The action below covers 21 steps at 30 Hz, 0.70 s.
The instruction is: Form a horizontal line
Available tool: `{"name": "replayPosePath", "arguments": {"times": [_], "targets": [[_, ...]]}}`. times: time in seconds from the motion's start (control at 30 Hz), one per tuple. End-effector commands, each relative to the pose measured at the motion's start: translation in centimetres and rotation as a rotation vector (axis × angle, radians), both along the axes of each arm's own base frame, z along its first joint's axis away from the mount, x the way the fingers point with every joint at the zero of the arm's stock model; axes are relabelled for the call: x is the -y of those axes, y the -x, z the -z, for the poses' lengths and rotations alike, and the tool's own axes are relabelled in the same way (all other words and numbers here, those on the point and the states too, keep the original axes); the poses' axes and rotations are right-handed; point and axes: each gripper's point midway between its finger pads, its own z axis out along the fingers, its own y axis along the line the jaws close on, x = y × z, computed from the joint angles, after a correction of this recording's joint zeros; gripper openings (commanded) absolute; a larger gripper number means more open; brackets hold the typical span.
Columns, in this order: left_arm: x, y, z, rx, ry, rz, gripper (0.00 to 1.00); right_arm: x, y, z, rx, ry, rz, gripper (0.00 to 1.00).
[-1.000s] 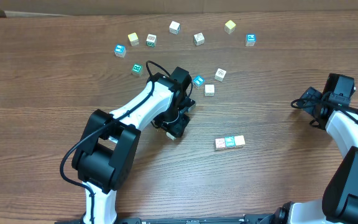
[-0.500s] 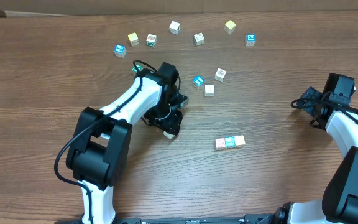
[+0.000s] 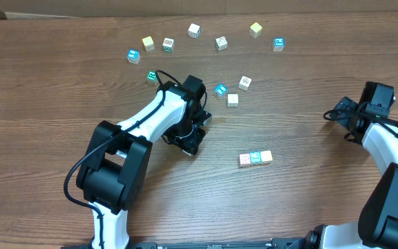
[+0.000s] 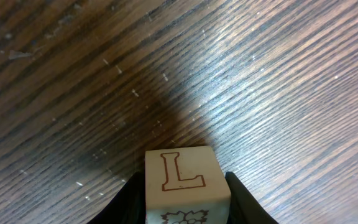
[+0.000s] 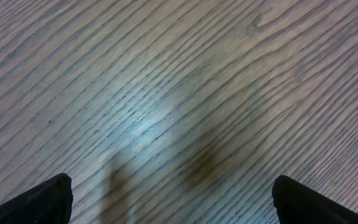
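Observation:
The horizontal line [image 3: 256, 158] is a short row of three touching cubes with red, teal and yellow tops, right of the table's middle. My left gripper [image 3: 191, 143] is left of it, shut on a wooden cube [image 4: 185, 185] that shows a red letter L and a grape drawing in the left wrist view. It hangs just over bare wood. My right gripper [image 3: 338, 115] is open and empty at the far right; its wrist view shows only wood between the two fingertips [image 5: 171, 198].
Loose cubes lie across the back: several in an arc from a teal one [image 3: 133, 56] to a blue one [image 3: 278, 44], and more near the centre, including a teal cube [image 3: 220, 90] and a plain cube [image 3: 233, 99]. A green cube [image 3: 152, 76] sits by my left arm.
My left arm swung left and then back a little to the right, and its jaws have just shut on the cube. The row and my right arm have not moved.

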Motion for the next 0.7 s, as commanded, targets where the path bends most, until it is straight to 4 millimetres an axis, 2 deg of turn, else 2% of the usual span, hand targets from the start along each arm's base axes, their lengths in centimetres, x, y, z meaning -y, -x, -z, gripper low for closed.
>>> {"name": "replayPosePath", "arguments": {"times": [0.0,0.1,0.2,0.33,0.47,0.67], "targets": [[1.2,0.7,0.1,-0.049,0.083,0.019,0.26,0.2,-0.3,-0.3,0.011,0.004,0.005,1.00],[2.3,0.7,-1.0,-0.083,0.193,0.030,0.26,0.2,-0.2,-0.3,0.011,0.005,0.006,1.00],[3.5,0.4,-2.9,-0.128,0.375,0.018,0.27,0.2,-0.3,-0.3,0.011,0.004,0.006,1.00],[3.5,-0.6,-4.6,-0.146,0.554,-0.018,0.33,0.2,-0.3,-0.3,0.011,0.004,0.006,1.00],[1.8,-1.8,-4.5,-0.135,0.569,-0.074,0.39,0.2,-0.3,-0.3,0.011,0.004,0.005,1.00],[1.0,-1.4,-2.5,-0.172,0.553,-0.096,0.37,0.2,-0.3,-0.3,0.011,0.004,0.005,1.00]]}}
